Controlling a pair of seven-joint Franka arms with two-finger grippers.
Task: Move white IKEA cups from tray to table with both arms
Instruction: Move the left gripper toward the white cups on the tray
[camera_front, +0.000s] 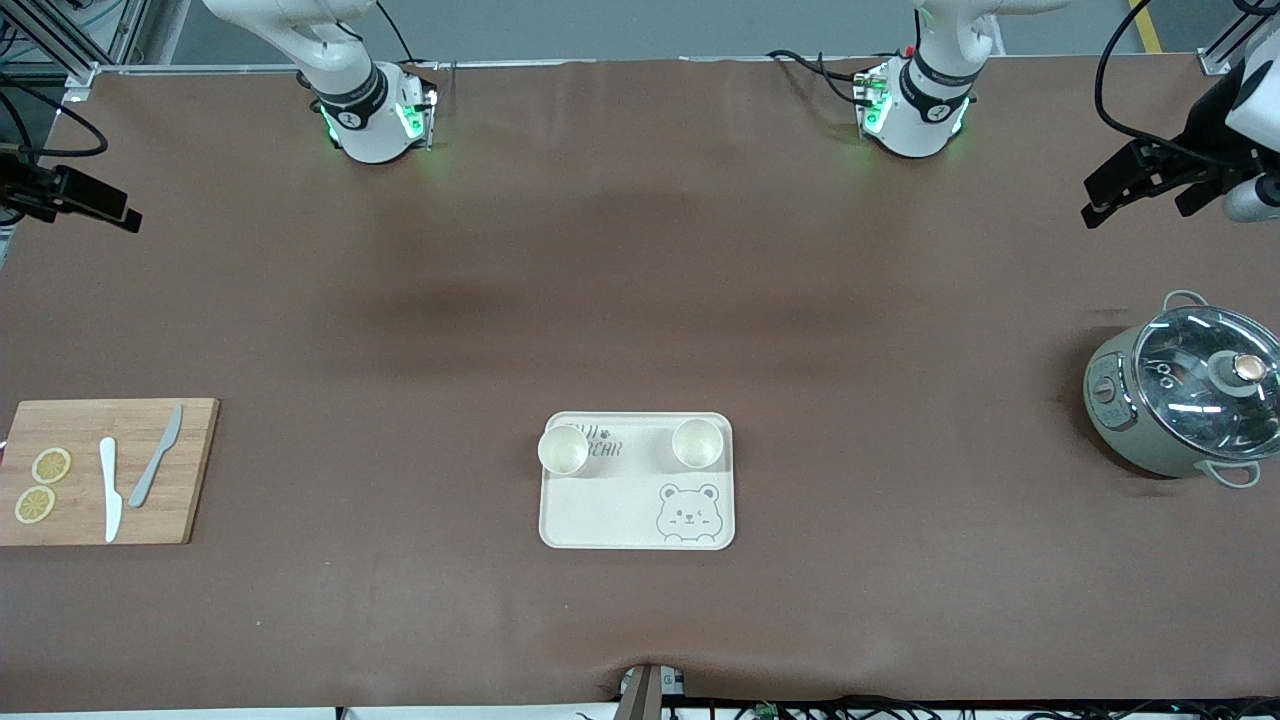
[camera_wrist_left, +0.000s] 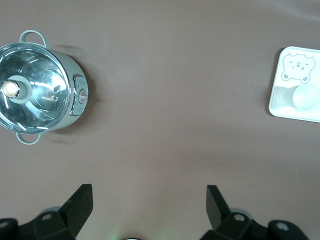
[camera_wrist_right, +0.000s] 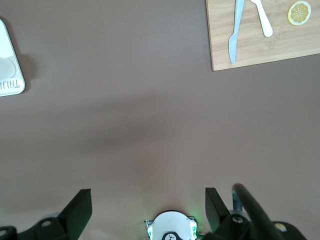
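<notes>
Two white IKEA cups stand upright on the cream bear-printed tray (camera_front: 610, 510) in the middle of the table. One cup (camera_front: 563, 449) is at the tray's corner toward the right arm's end, the other cup (camera_front: 697, 443) toward the left arm's end. The left wrist view shows the tray (camera_wrist_left: 295, 60) with a cup (camera_wrist_left: 304, 96) on it. My left gripper (camera_wrist_left: 149, 200) is open and empty, high over bare table between the pot and the tray. My right gripper (camera_wrist_right: 147, 202) is open and empty, high over bare table above its own base. Both are far from the cups.
A grey-green pot with a glass lid (camera_front: 1190, 395) stands at the left arm's end and shows in the left wrist view (camera_wrist_left: 37, 92). A wooden cutting board (camera_front: 180, 480) with two knives and two lemon slices lies at the right arm's end.
</notes>
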